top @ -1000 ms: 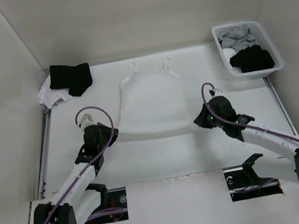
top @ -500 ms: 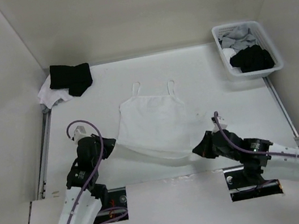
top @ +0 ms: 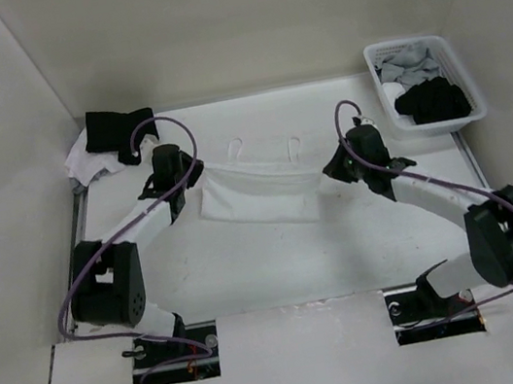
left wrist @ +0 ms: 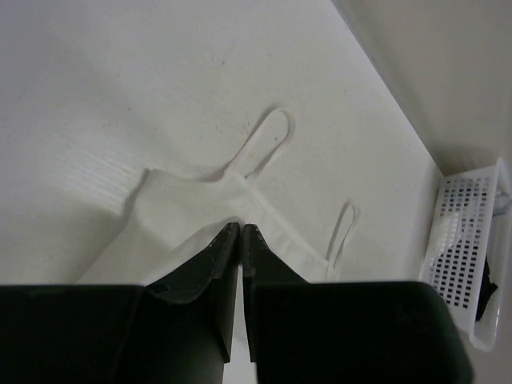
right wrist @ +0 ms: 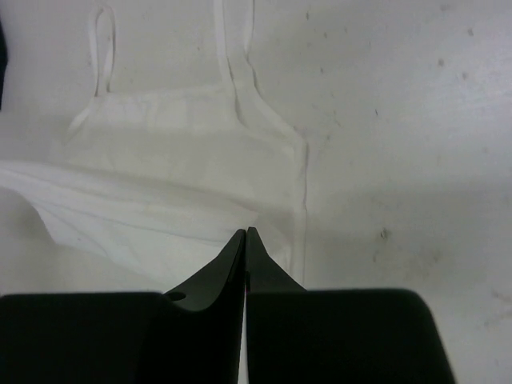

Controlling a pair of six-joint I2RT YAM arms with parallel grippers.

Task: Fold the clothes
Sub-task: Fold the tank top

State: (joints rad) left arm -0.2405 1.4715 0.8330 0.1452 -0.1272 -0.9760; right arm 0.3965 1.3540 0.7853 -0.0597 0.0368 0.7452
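Overhead view of a half-fold in progress. The thin white fabric camisole (top: pixel 258 190) lies at the centre of the white table (top: pixel 277 257), well apart from the white perforated plastic basket (top: pixel 406 43) at the far right and the black cloth bundle (top: pixel 121 134) at the far left. Its 2 string straps (top: pixel 241 144) point toward the back wall. The lower hem is doubled up over the body and hangs in a shallow sag between the 2 claws, apparently so that the hem can be laid level with the strap line. The left gripper (top: pixel 191 181) has its fingers pressed together, judged to be pinching the left hem corner; the wrist view shows fabric meeting the fingertips (left wrist: pixel 230 236). The right gripper (top: pixel 330 170) is likewise closed, with a fold of cloth running into its tips (right wrist: pixel 240 240). Both arms reach forward from their bases, elbows bent outward, wrists turned inward toward each other across the camisole.
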